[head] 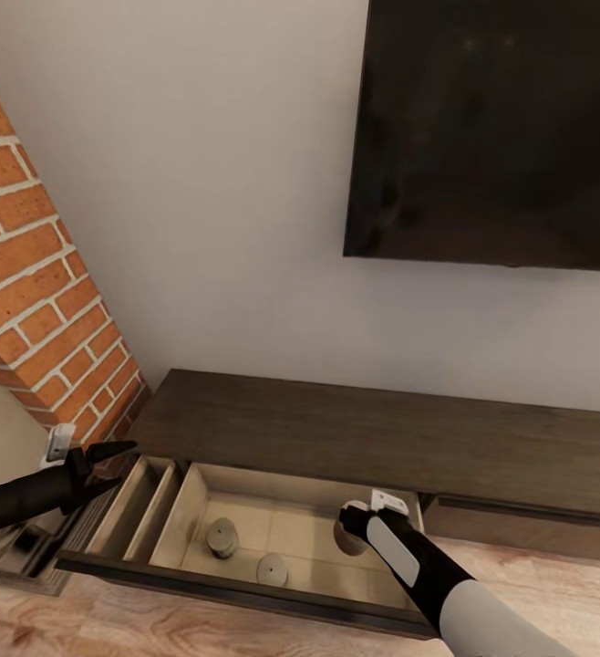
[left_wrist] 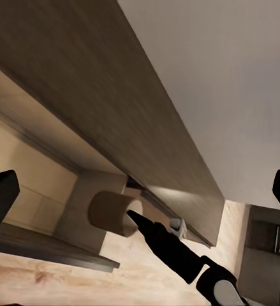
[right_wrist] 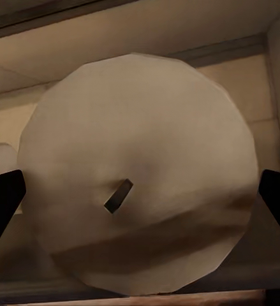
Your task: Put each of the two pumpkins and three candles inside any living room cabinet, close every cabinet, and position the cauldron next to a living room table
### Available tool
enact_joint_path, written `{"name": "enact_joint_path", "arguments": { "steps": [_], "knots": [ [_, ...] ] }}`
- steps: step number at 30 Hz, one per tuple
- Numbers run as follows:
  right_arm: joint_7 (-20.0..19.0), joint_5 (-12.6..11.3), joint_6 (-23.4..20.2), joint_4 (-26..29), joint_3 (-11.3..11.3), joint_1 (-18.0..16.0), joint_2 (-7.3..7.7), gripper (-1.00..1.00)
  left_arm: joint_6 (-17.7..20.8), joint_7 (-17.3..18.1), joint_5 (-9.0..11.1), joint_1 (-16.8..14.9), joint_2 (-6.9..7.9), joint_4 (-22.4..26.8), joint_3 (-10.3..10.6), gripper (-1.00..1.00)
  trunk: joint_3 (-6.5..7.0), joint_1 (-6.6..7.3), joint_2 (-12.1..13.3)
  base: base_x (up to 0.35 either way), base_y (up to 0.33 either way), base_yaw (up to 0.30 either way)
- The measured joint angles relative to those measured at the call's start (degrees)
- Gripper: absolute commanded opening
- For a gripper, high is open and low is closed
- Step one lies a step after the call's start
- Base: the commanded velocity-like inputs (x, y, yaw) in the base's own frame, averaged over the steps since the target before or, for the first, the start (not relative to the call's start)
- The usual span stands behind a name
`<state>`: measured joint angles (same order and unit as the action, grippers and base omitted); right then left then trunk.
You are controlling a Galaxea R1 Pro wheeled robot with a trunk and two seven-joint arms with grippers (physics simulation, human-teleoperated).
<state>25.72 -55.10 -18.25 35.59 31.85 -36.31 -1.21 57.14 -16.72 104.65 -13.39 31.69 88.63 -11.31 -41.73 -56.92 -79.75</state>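
A long, low dark-brown cabinet [head: 373, 429] runs along the white wall under a dark TV [head: 491, 128], with a brick column [head: 36, 292] at its left end. Its left drawer [head: 245, 584] is pulled out over the wood floor [head: 154, 630], showing a pale beige inside split by dividers.

Two grey candles stand on the drawer floor: one [head: 222, 537] toward the back left, the other [head: 272, 569] just beside it, nearer the front; they do not touch.

The right hand [head: 353, 529] reaches down into the right part of the drawer and holds a third candle [right_wrist: 136, 182], pale and round. The right wrist view looks at its flat end with a dark wick slot, and the two dark fingertips [right_wrist: 2, 204] sit spread at either side of it. From the left wrist view this candle [left_wrist: 114, 212] lies on its side at the tip of the right arm, over the drawer's right compartment; I cannot tell whether it touches the drawer floor.

The left hand [head: 108, 465] hovers at the drawer's left end, near the brick column, with its fingers spread wide and nothing between them.
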Motion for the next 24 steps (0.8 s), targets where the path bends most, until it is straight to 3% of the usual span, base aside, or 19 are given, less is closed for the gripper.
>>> {"name": "enact_joint_path", "arguments": {
  "steps": [12,24],
  "knots": [
    [0.08,0.01,-1.09,-0.29,-0.27,-0.71,0.01,-1.0,0.0,0.0,0.37,0.07,0.12,0.11,0.19,1.0,-2.16,-2.64,-4.81,0.0,0.0,0.0],
    [-0.61,0.27,-0.32,-5.11,-0.29,-2.19,-0.62,-1.0,0.0,0.0,0.43,0.15,0.12,0.15,0.28,1.0,-4.31,-5.27,-9.63,0.0,0.0,0.0]
  ]
}}
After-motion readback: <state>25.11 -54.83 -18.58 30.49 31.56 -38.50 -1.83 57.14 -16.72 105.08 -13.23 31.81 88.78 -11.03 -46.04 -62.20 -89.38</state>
